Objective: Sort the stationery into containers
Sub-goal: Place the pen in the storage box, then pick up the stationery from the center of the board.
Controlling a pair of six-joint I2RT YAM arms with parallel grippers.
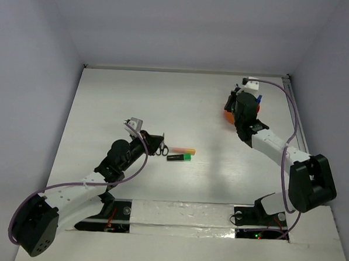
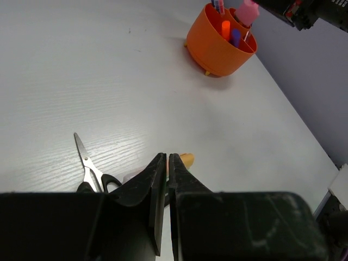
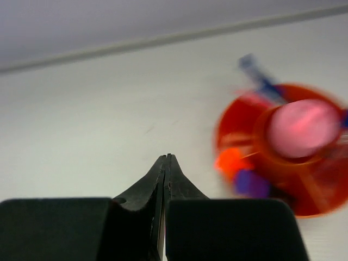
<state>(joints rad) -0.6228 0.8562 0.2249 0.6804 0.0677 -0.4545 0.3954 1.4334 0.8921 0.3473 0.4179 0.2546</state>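
Scissors [image 2: 89, 171] beside left claw [image 2: 167, 157] | orange cup [image 2: 215, 51] beside right claw [image 3: 165, 159] | both pressed together

There is 1 orange cup [image 2: 215, 51]. Outside it lie 1 green highlighter [image 1: 179, 157], 1 pink-orange highlighter [image 1: 185, 150] and 1 pair of scissors [image 2: 89, 168].

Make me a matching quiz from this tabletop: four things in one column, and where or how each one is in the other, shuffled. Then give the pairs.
1. scissors
2. orange cup
3. green-ended highlighter
4. right tool

A. shut, gripping nothing
B. lying parallel to the pink-and-orange highlighter, on the side nearer the arms
C. standing upright, partly filled
D. lying flat, the nearest thing to the left tool

Pairs: 1-D, 2-C, 3-B, 4-A
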